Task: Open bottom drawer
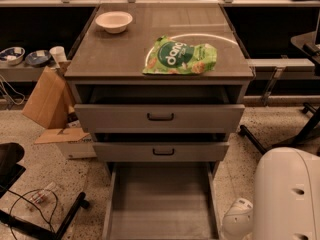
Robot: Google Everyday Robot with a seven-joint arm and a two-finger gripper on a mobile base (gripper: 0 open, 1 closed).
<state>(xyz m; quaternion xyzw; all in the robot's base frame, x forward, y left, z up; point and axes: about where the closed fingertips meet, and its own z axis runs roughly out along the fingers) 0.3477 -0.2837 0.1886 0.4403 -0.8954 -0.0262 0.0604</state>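
Note:
The grey cabinet [160, 64] has three drawers. The bottom drawer [160, 204] is pulled far out toward me: its long plain grey tray shows, and its front panel and handle are cut off by the lower frame edge. The mid-sized drawer front [161, 151] and the widest top drawer front [160, 117], each with a black bar handle, stand slightly out. My gripper is not in view; only white parts of my arm [285, 194] show at the lower right, beside the open drawer.
A green snack bag [181, 57] and a white bowl [114, 21] lie on the cabinet top. Cardboard boxes [50, 104] stand left of the cabinet. A black chair base [30, 209] with cables is at the lower left. Another chair base [280, 134] is at the right.

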